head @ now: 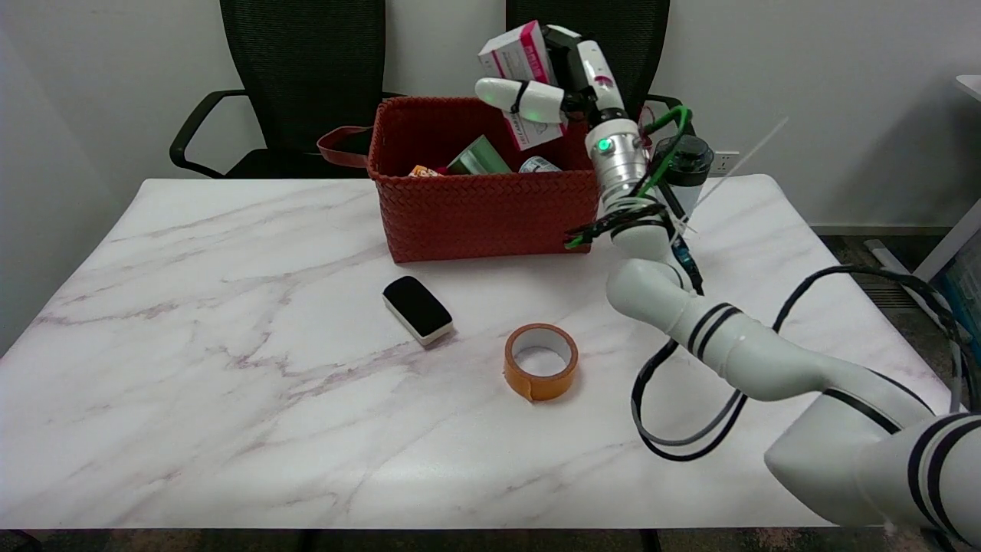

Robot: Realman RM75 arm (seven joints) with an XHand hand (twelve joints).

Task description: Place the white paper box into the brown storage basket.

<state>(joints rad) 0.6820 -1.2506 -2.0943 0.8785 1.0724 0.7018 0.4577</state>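
Overhead, the right hand [563, 80] gripped the white paper box [523, 77], a white carton with pink trim, holding it in the air above the right rear part of the brown storage basket [483, 207]. Fingers [521, 98] wrapped across the box's front face; the rest of the hand sat behind and to the right of it. Box tilted, long axis running from upper left down toward lower right, its lower end dipping toward the basket's opening but apparently not yet below the rim; exact clearance could not be told from this angle. Basket stood at the far middle of the marble surface [230, 345], already holding several items, among them a green packet [479, 157] and something silvery [539, 164] directly beneath the box. Judged: transport nearly done, release pending. The deciding relation was vertical, box over opening, with the right wall of the basket close under the wrist. Open room lay to the left inside the basket, where the contents looked lower. A dark bottle [684, 165] stood just right of the basket beside the forearm, a likely thing to knock. A black-topped eraser [418, 309] and a roll of orange tape [540, 360] lay nearer on the surface, well apart from the hand.
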